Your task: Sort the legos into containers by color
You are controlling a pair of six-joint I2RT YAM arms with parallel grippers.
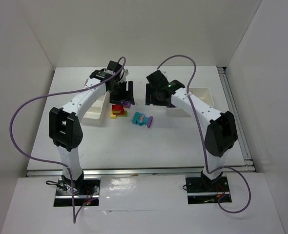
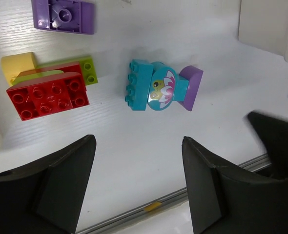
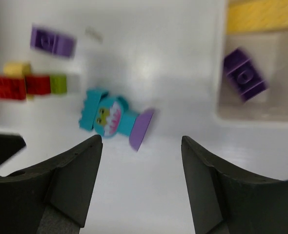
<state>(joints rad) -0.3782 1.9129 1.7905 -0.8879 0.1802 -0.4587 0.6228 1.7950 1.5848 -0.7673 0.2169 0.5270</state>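
A cyan figure brick with a purple base lies on the table between both arms; it shows in the left wrist view and blurred in the right wrist view. A red brick lies stacked with a yellow and a lime green brick, and the cluster shows in the top view. A loose purple brick lies beyond them. My left gripper is open and empty above the table. My right gripper is open and empty. The right tray holds a purple brick and a yellow brick.
The left white tray sits beside the red cluster, under the left arm. The right white tray sits behind the right arm. Purple cables loop over both arms. White walls close in the table on three sides.
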